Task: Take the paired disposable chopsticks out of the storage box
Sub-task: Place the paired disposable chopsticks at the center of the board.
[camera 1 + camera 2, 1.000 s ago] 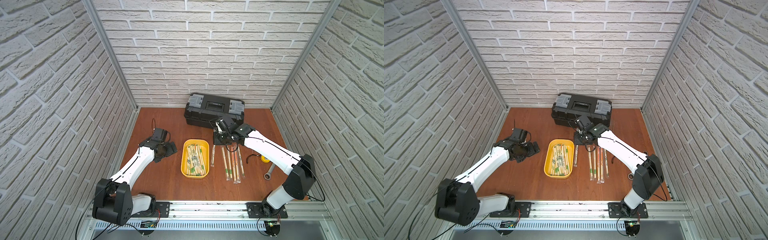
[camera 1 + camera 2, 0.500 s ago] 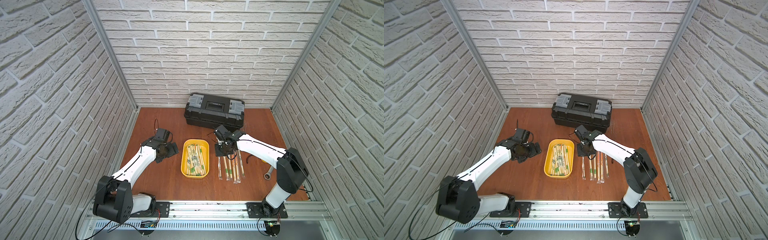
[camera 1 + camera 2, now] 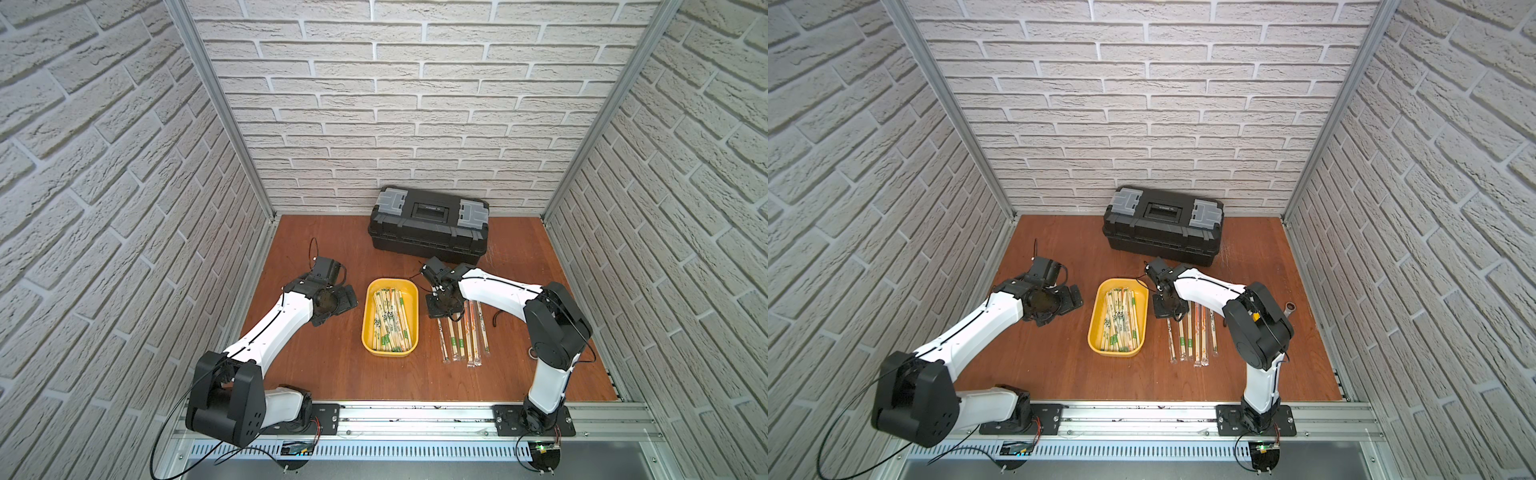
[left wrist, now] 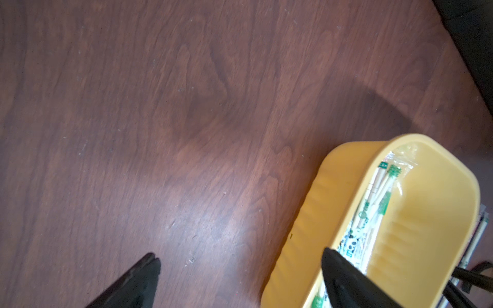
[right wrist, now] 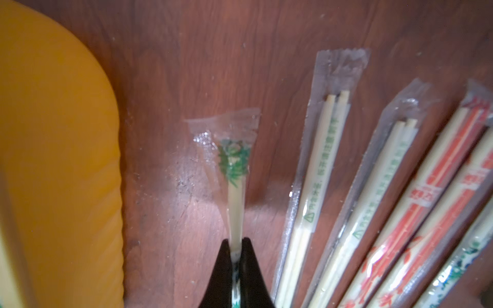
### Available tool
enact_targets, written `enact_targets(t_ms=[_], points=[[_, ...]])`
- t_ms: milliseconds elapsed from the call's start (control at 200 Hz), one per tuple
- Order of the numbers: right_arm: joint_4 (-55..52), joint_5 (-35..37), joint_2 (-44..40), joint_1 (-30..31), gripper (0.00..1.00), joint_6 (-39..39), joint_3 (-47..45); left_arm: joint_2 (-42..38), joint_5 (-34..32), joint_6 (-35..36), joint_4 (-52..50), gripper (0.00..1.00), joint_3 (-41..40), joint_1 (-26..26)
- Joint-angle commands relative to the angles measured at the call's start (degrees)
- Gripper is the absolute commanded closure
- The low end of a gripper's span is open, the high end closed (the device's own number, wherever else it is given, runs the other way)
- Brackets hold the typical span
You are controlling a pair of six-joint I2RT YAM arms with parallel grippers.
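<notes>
My right gripper [image 5: 236, 241] is pinched tight on one green-printed pair [image 5: 236, 197] in its clear sleeve. The jaws meet on the sticks partway along, so the sleeve's end juts out ahead of them. I hold it low over the table [image 3: 332, 365], in the gap between the storage box [image 3: 392, 284] and the row of pairs [image 3: 465, 336] already laid out on the wood. From my wrist view I think the sleeve's tip is down on the surface, but the blur keeps me from being sure. The row lies to the right of the box, its sleeves side by side and running from the far edge toward the near edge, with green prints nearest my held pair and orange ones beyond. The storage box sits about mid-table with its long side pointing to the far edge, and the paired disposable chopsticks [image 3: 388, 318] left in it lie heaped lengthwise. My left gripper [image 4: 240, 253] is spread wide and carries nothing, just beside the box's left wall. One finger [image 4: 344, 277] hangs just left of the box's rim, the other over bare wood. The black toolbox [image 3: 428, 226] stands with its lid down along the table's far edge, behind the box.
</notes>
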Motion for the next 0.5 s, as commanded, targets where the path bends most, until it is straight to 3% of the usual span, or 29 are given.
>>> enact_targets(t_ms=[0,495], points=[[1.7,2.5,0.7,-1.4,0.98,-0.7,-1.0,0.6,-0.6,-0.3,0.0,0.02,0.0,-0.3],[4.1,2.1,2.9,-3.6,0.97,-0.2,-2.1,1.4,-0.9,-0.4,-0.1,0.02,0.5,-0.9]])
